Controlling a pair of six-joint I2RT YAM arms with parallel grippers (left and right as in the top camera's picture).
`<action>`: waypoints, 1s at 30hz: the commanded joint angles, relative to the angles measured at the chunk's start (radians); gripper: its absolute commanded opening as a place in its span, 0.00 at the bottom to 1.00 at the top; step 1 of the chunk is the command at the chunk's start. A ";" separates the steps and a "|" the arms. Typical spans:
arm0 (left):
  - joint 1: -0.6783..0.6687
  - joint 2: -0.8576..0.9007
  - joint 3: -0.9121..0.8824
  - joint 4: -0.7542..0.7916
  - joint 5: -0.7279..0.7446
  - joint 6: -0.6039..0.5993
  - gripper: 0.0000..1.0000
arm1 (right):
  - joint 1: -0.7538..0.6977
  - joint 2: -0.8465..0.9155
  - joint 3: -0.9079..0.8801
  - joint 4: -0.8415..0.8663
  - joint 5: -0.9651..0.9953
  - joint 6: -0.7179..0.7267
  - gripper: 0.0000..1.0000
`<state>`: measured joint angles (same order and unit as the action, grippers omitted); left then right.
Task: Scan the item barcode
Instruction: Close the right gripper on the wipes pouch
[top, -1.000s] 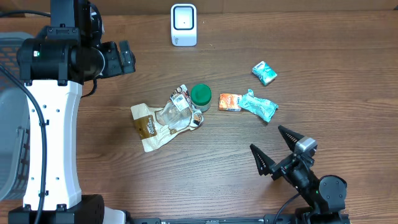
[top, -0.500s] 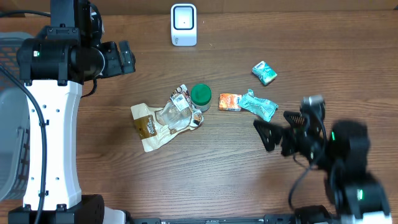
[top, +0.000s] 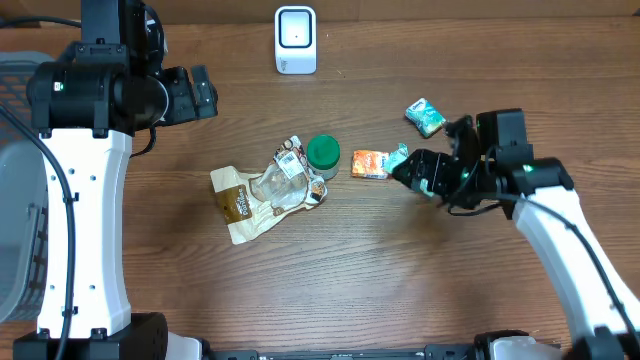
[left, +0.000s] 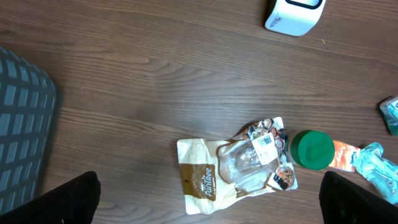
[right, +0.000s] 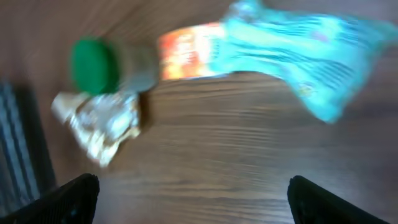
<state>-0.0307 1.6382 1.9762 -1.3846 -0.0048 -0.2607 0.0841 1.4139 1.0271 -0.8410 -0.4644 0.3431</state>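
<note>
Now our right gripper (right: 193, 198), jaws wide, hovers over the teal packet (right: 305, 50) touching the orange packet (right: 189, 53), which we risk snagging too.

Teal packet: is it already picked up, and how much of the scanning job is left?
Done: nothing visible. In hand: the right gripper, open, hovers over the teal packet, which lies on the table, not held. Left: grasp it, lift it, and show its barcode to the white scanner at the far edge.

Overhead top-down; left wrist shares scanner (top: 295, 40); right wrist close.
</note>
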 joint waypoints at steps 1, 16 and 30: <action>0.002 -0.010 0.007 0.000 -0.003 -0.016 0.99 | -0.093 0.082 0.021 0.005 0.045 0.204 0.95; 0.002 -0.009 0.007 0.000 -0.003 -0.016 1.00 | -0.169 0.375 0.021 0.225 -0.040 0.335 0.85; 0.002 -0.009 0.007 0.000 -0.003 -0.016 0.99 | -0.142 0.401 -0.032 0.312 -0.010 0.212 0.66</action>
<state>-0.0307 1.6382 1.9762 -1.3849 -0.0048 -0.2607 -0.0814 1.8141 1.0183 -0.5392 -0.4793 0.6243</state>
